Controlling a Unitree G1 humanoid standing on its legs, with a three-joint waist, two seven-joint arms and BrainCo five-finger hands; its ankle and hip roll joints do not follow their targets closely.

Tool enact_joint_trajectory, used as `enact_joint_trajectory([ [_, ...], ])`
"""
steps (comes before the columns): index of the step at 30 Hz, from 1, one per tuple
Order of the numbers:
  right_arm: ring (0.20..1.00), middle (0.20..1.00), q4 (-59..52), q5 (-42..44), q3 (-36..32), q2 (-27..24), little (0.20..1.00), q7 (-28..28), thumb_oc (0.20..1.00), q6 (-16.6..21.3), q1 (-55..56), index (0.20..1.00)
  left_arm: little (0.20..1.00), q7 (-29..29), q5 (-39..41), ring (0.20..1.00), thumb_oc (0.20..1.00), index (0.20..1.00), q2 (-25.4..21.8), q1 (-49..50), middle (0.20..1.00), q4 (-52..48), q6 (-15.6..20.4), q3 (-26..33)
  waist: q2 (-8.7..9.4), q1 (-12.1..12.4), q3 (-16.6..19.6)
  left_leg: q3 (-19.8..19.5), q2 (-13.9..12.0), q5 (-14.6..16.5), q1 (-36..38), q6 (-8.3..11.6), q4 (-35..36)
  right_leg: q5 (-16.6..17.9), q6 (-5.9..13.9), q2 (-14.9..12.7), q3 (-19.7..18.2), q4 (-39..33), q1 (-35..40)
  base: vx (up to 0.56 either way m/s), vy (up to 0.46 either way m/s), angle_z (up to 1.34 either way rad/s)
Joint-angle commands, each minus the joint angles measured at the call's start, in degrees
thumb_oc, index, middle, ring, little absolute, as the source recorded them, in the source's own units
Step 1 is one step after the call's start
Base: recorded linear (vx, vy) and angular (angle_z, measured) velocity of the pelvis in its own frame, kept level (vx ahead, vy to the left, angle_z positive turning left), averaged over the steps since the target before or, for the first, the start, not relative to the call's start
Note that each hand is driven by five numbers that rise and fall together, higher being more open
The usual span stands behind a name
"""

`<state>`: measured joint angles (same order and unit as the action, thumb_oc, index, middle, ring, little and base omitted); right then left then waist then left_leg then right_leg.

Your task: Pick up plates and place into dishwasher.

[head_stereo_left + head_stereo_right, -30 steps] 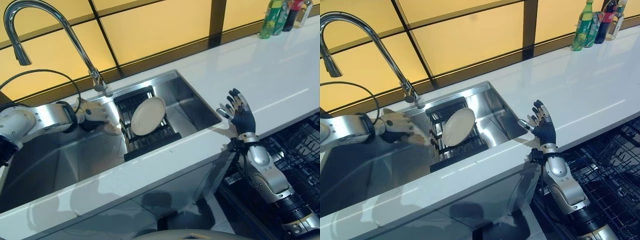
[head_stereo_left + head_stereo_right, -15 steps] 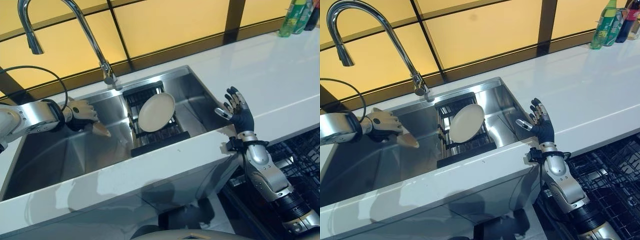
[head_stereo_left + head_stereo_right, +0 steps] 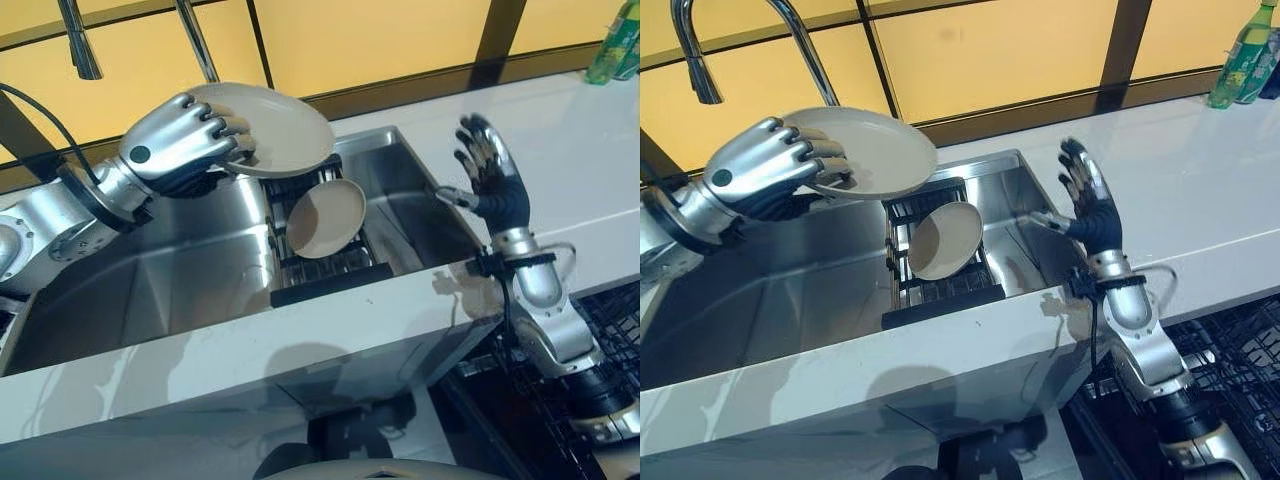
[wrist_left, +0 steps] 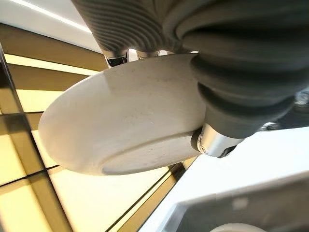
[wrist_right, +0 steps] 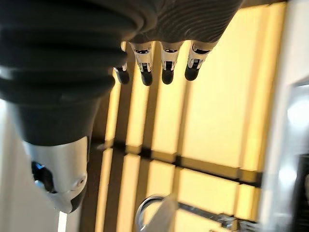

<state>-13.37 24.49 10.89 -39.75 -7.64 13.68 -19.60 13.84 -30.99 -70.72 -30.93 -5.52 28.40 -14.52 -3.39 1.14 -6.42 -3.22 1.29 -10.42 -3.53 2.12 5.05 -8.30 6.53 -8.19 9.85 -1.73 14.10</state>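
Left hand gripping cream plate by its rim, holding it above sink | second plate leaning in black rack | right hand hovering, fingers spread, over desk edge

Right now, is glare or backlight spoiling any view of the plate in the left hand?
Left eye view: the plate in the left hand is evenly lit and clear. Left wrist view: the plate's underside is shaded against bright yellow panels, yet its rim is readable. Right wrist view: the right hand's fingers are clearly visible against the panels.
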Motion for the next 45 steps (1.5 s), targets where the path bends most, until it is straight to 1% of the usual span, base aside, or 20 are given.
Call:
enact_joint_trajectory([
  [1, 1.000, 1.000, -2.68, -3.74, -2.00, -2.64, 1.000, 3.65, 1.000, 3.18, -3.00, 1.000, 0.200, -2.70, 7.51, 0.200, 0.200, 0.200, 3.07, 0.38, 0.200, 0.20, -1.22, 5.60, 1.04, 2.32, 5.53, 1.09, -3.83, 10.05, 7.16, 2.60, -0.88, 8.36, 2.51, -2.36, -1.09, 0.91, -9.41, 0.00, 0.000, 0.00],
  [3, 1.000, 1.000, -3.29, -6.05, -2.09, -4.93, 1.000, 5.20, 1.000, 3.94, -4.78, 1.000, 0.200, -5.66, 10.27, 0.200, 0.200, 0.200, 4.32, -0.32, 0.200, -1.61, -1.60, 5.24, 1.64, 2.36, 5.94, 1.09, -3.89, 10.14, 7.33, 2.64, -0.87, 8.35, 2.43, -2.16, -1.10, 0.84, -9.23, 0.00, 0.000, 0.00],
  [5, 1.000, 1.000, -3.67, -6.86, -2.00, -6.91, 1.000, 5.62, 1.000, 4.22, -6.64, 1.000, 0.200, -7.00, 12.34, 0.200, 0.200, 0.200, 4.73, -0.66, 0.200, -2.54, -1.63, 5.11, 2.08, 2.48, 6.18, 1.05, -3.94, 10.22, 7.47, 2.69, -0.90, 8.30, 2.38, -2.04, -1.13, 0.84, -9.06, 0.00, 0.000, 0.00],
  [8, 1.000, 1.000, -4.16, -8.91, -1.65, -9.50, 1.000, 6.05, 1.000, 4.43, -9.75, 1.000, 0.200, -8.46, 12.93, 0.200, 0.200, 0.200, 5.16, -1.45, 0.200, -3.71, -0.36, 4.67, 2.69, 2.60, 6.51, 0.95, -3.83, 10.42, 7.72, 2.62, -0.90, 8.24, 2.27, -1.77, -1.34, 0.81, -8.86, 0.00, 0.000, 0.00],
  [12, 1.000, 1.000, -4.79, -12.16, -0.69, -11.66, 1.000, 6.84, 1.000, 3.79, -11.92, 1.000, 0.200, -10.87, 15.61, 0.200, 0.200, 0.200, 5.43, -1.26, 0.200, -5.79, -0.12, 4.39, 3.13, 2.65, 6.72, 0.78, -3.67, 10.53, 7.95, 2.46, -0.90, 8.26, 2.14, -1.48, -1.88, 0.66, -8.56, 0.00, 0.000, 0.00],
  [15, 1.000, 1.000, -5.94, -15.06, -0.47, -14.17, 1.000, 9.56, 1.000, 3.06, -12.01, 1.000, 0.200, -11.75, 18.04, 0.200, 0.200, 0.200, 5.00, -1.21, 0.200, -6.73, 0.33, 4.88, 3.40, 2.64, 7.03, 0.86, -3.65, 10.53, 7.91, 2.39, -0.89, 8.23, 2.16, -1.44, -2.12, 0.58, -8.53, 0.00, 0.000, 0.00],
  [17, 1.000, 1.000, -6.56, -17.32, -0.21, -15.91, 1.000, 10.12, 1.000, 2.56, -12.07, 1.000, 0.200, -12.89, 20.93, 0.200, 0.200, 0.200, 4.89, -1.04, 0.200, -7.64, -0.11, 5.28, 3.51, 2.59, 7.18, 1.09, -3.72, 10.48, 7.90, 2.42, -0.87, 8.26, 2.21, -1.46, -2.15, 0.56, -8.52, 0.00, 0.000, 0.00],
  [21, 1.000, 1.000, -8.81, -16.88, 0.34, -18.33, 1.000, 12.66, 1.000, 2.78, -12.98, 1.000, 0.200, -15.54, 27.35, 0.200, 0.200, 0.200, 5.83, 0.23, 0.200, -10.86, 0.00, 6.46, 3.88, 2.73, 7.17, 1.19, -3.69, 10.51, 7.95, 2.32, -0.94, 8.23, 2.18, -1.44, -2.26, 0.74, -8.52, 0.00, 0.000, 0.00],
  [25, 1.000, 1.000, -10.92, -15.68, 2.20, -18.46, 1.000, 15.72, 1.000, 3.81, -14.67, 1.000, 0.200, -16.80, 31.53, 0.200, 0.200, 0.200, 8.04, 1.18, 0.200, -13.16, 0.17, 7.08, 4.14, 2.93, 7.22, 0.77, -3.49, 10.68, 8.20, 2.18, -0.88, 8.04, 2.06, -1.36, -2.57, 0.77, -8.23, 0.01, 0.002, 0.00],
  [28, 1.000, 1.000, -12.99, -15.50, 3.57, -18.60, 1.000, 18.25, 1.000, 4.04, -15.13, 1.000, 0.200, -18.32, 33.63, 0.200, 0.200, 0.200, 9.78, 1.58, 0.200, -14.50, -0.64, 6.90, 4.21, 2.87, 7.36, 0.71, -3.47, 10.77, 8.29, 2.16, -0.80, 7.98, 2.18, -1.38, -2.80, 0.75, -8.13, 0.00, 0.000, 0.00],
  [30, 1.000, 1.000, -14.07, -15.64, 3.83, -19.12, 1.000, 16.85, 1.000, 3.66, -15.07, 1.000, 0.200, -18.91, 35.47, 0.200, 0.200, 0.200, 10.31, 2.04, 0.200, -15.35, -1.25, 6.74, 4.33, 2.82, 7.43, 0.87, -3.53, 10.76, 8.30, 2.19, -0.87, 7.95, 2.27, -1.44, -2.93, 0.80, -8.07, 0.00, 0.000, 0.00],
  [32, 1.000, 1.000, -13.61, -16.17, 4.32, -18.90, 1.000, 14.78, 1.000, 4.42, -15.55, 1.000, 0.200, -18.37, 36.47, 0.200, 0.200, 0.200, 10.70, 2.48, 0.200, -15.63, -0.98, 6.29, 4.47, 2.89, 7.49, 0.90, -3.52, 10.79, 8.31, 2.12, -0.88, 7.97, 2.29, -1.46, -3.07, 0.91, -8.16, 0.00, 0.000, 0.00],
  [36, 1.000, 1.000, -14.04, -19.36, 5.39, -16.21, 1.000, 13.25, 1.000, 4.39, -16.36, 1.000, 0.200, -20.06, 42.04, 0.200, 0.200, 0.200, 14.07, 3.00, 0.200, -16.90, -1.60, 5.78, 4.49, 3.11, 7.46, 0.57, -3.28, 10.91, 8.30, 1.78, -0.85, 8.03, 2.32, -1.59, -3.37, 0.88, -8.21, 0.00, 0.000, 0.00],
  [38, 1.000, 1.000, -14.33, -21.41, 5.94, -15.26, 1.000, 12.90, 1.000, 4.06, -16.36, 1.000, 0.200, -21.44, 42.93, 0.200, 0.200, 0.200, 15.78, 3.32, 0.200, -17.87, -1.81, 5.49, 4.50, 3.21, 7.55, 0.56, -3.24, 11.00, 8.24, 1.75, -0.91, 8.04, 2.39, -1.69, -3.42, 0.78, -8.18, 0.00, 0.000, 0.00],
  [39, 0.903, 0.903, -14.48, -22.02, 6.11, -15.16, 0.903, 13.16, 0.903, 3.70, -16.47, 0.903, 0.200, -21.58, 42.30, 0.200, 0.200, 0.200, 16.11, 3.65, 0.200, -18.21, -1.43, 5.38, 4.51, 3.13, 7.63, 0.57, -3.24, 11.00, 8.20, 1.73, -0.91, 8.08, 2.42, -1.70, -3.63, 0.79, -8.27, 0.00, 0.000, 0.00],
  [40, 0.586, 0.586, -14.57, -22.20, 6.11, -15.53, 0.586, 13.38, 0.586, 3.61, -16.47, 0.586, 0.200, -21.80, 42.42, 0.200, 0.200, 0.200, 16.00, 3.78, 0.200, -18.35, -1.26, 5.42, 4.54, 3.07, 7.71, 0.60, -3.20, 11.00, 8.13, 1.71, -0.90, 8.08, 2.45, -1.68, -3.77, 0.77, -8.35, 0.00, 0.000, 0.00],
  [42, 0.200, 0.200, -14.87, -21.48, 5.94, -16.85, 0.200, 14.01, 0.200, 3.59, -16.41, 0.200, 0.200, -21.92, 42.38, 0.200, 0.200, 0.200, 15.68, 3.99, 0.200, -18.68, -1.28, 5.78, 4.55, 2.89, 7.83, 0.85, -3.26, 11.01, 8.11, 1.71, -0.88, 8.03, 2.52, -1.68, -3.94, 0.83, -8.46, 0.00, 0.025, -0.07],
  [45, 0.200, 0.200, -14.82, -21.35, 5.07, -18.16, 0.200, 13.61, 0.200, 3.80, -15.69, 0.200, 0.200, -21.88, 43.90, 0.200, 0.200, 0.200, 14.95, 4.09, 0.200, -18.44, -1.86, 6.19, 4.60, 2.68, 7.87, 1.11, -3.30, 11.04, 8.10, 1.68, -0.97, 7.94, 2.47, -1.64, -4.14, 1.01, -8.56, 0.00, 0.010, -0.01],
])
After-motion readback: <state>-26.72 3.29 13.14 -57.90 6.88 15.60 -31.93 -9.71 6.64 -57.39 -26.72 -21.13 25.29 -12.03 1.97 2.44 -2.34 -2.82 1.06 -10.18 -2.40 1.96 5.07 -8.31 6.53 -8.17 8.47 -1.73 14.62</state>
